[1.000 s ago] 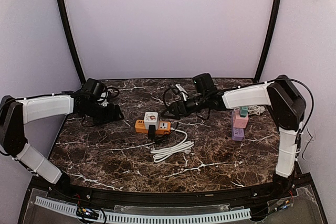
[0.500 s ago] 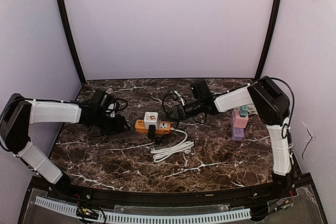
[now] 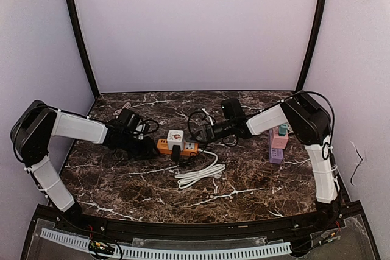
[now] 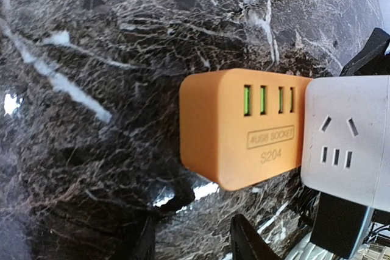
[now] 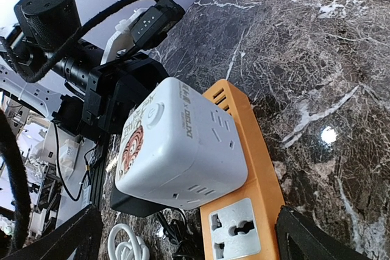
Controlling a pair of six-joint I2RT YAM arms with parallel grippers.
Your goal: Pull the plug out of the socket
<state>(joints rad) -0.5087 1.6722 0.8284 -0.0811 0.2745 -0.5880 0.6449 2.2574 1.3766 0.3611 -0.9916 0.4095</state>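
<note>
"Stage of the job, by your reading?"

"Approach, nearly complete, with no grasp made yet. The orange power strip [image 3: 190, 147] lies between the two arms, and the white cube plug [image 3: 175, 137] is seated in its top. The left gripper [image 4: 195, 238] has its fingers parted by a moderate gap and holds nothing. The strip's USB end sits just ahead of it, apart from both fingers. The right gripper [image 5: 195, 235] is spread wide and is also empty — the cube and the strip's universal-socket end lie straight ahead of it, framed by the fingers but beyond their tips."

"Is the cube surely the plug meant?"

"I take it so, since the right wrist is lined up on it. A black plug [image 3: 175, 154] also sits in the cube's side, below it as the right gripper sees it, with a coiled white cable [image 3: 198, 175] lying near. I can't rule that one out."

"What does the next move ask for, then?"

"Two jobs, I'd judge. The left should advance and close on the strip's end to pin it to the marble table [image 3: 122, 181]. The right should go forward until its fingers flank the cube's sides, close firmly, then draw straight away from the socket face — a sideways tug would likely drag or tip the strip instead of freeing the pins."
</note>
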